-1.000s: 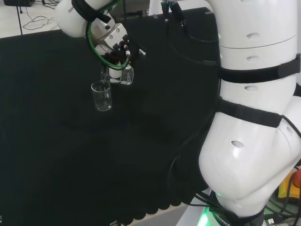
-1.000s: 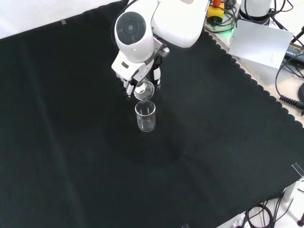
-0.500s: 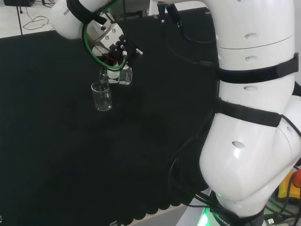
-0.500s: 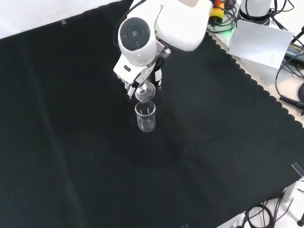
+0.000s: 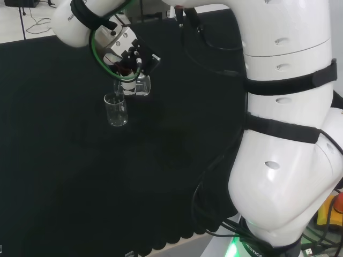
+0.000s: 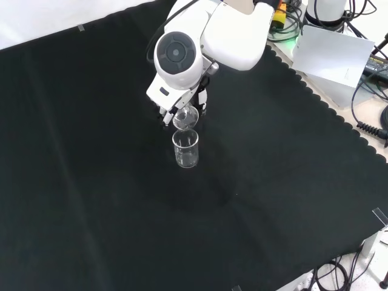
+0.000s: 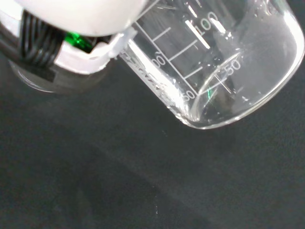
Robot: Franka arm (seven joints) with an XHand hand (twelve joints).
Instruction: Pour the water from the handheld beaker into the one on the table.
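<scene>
The hand (image 5: 128, 53) hangs above the black cloth (image 6: 91, 200) with its fingers curled round a clear beaker (image 5: 140, 85), tipped steeply so its mouth points down at a second beaker (image 6: 185, 148). That one stands upright on the cloth just below and in front of the hand. Compared with a second ago, the arm has leaned further over and the held beaker is tilted more, its lip still above the standing beaker's rim.

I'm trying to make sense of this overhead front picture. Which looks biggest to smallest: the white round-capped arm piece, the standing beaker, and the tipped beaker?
1. White arm link, though it's nearer the camera.
2. Standing beaker.
3. Tipped beaker, partly hidden by the robot hand.
</scene>
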